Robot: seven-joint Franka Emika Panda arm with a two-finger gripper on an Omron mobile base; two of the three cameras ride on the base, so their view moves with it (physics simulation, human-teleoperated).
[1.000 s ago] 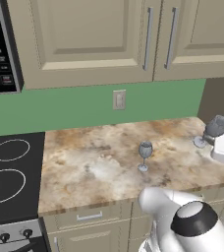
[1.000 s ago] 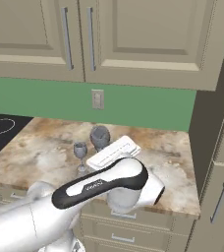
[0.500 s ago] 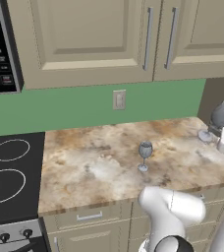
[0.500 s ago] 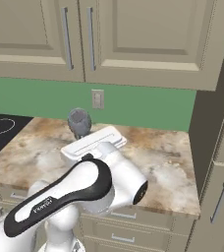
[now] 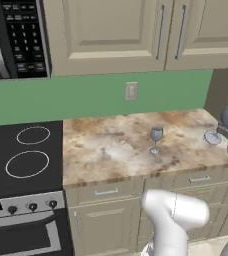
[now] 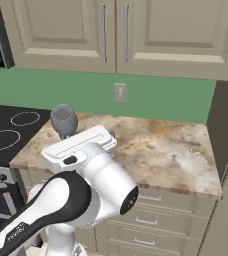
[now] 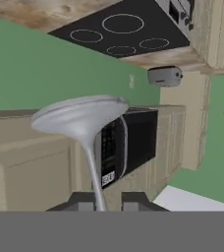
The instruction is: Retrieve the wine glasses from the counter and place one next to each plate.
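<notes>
- One wine glass (image 7: 87,128), translucent grey-blue, is held by its thin stem between the two dark fingertips of the gripper (image 7: 104,201); the pincer is clenched on the stem, with the round foot spread wide in front of the hand camera.
- In the right base view the same glass shows its rounded bowl (image 6: 63,120) sticking out past the white hand, lifted clear above the counter (image 6: 176,155) and tilted, not upright.
- In the left base view the held glass sits at the far right edge, bowl and foot both visible beside the hand, over the counter's right end.
- The second wine glass (image 5: 156,139) stands upright on the mottled tan-brown counter, near its middle and well apart from the held one, untouched.
- No plate is in sight, so neither glass looks placed yet. My reading: the task is at an early stage, first glass picked up and being carried, second glass to be fetched after.
- The arm (image 6: 61,205) rises from the base and bends sharply, its white and dark elbow low in front of the beige drawers, with the hand rolled over so the hand camera sees the stovetop (image 5: 23,160) and microwave (image 5: 21,37) upside down.
</notes>
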